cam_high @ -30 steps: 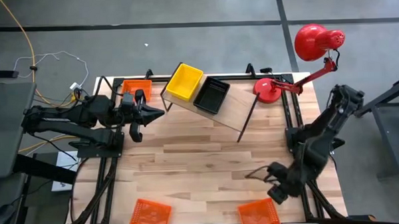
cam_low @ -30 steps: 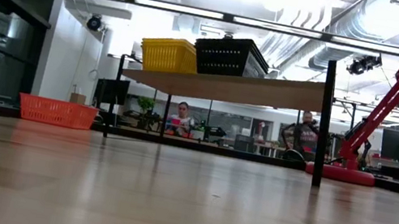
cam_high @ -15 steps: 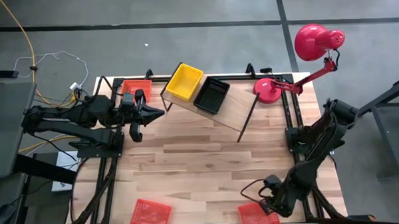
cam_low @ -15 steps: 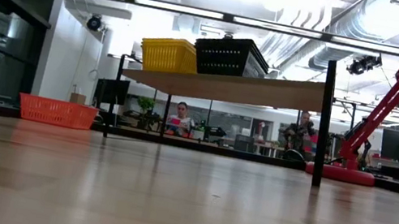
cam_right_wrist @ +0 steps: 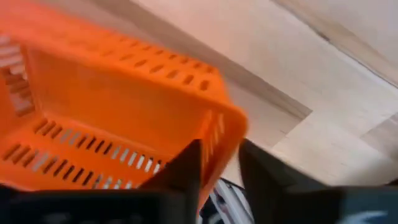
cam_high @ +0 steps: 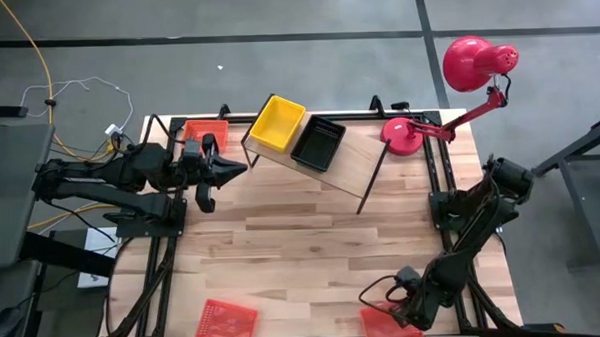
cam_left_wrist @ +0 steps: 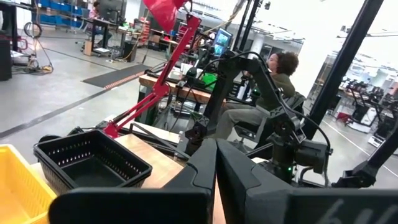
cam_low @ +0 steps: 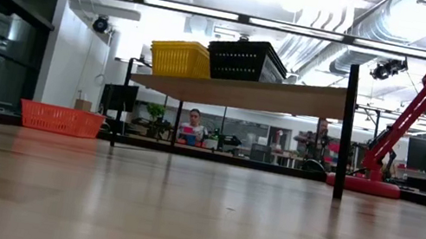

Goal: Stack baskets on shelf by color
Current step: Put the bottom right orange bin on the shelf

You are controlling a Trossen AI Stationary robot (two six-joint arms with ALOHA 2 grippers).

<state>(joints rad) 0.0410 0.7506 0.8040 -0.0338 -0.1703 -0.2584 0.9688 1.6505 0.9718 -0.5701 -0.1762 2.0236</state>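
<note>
Right wrist view: the right end effector (cam_right_wrist: 217, 165) sits over one wall of an orange basket (cam_right_wrist: 112, 118) at the worktop's (cam_high: 303, 248) near edge, fingers narrow, one each side.

The left end effector (cam_high: 212, 172) waits near the shelf (cam_high: 345, 167), fingers together.

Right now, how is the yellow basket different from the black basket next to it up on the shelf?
The yellow basket is bright yellow, while the black basket is dark. On the shelf, the yellow one sits at the end nearer the left arm; the black one sits beside it toward the shelf's middle. In the low view the black one's rim stands a little higher. Both are open-topped, rectangular, upright, and look empty from above.
</note>
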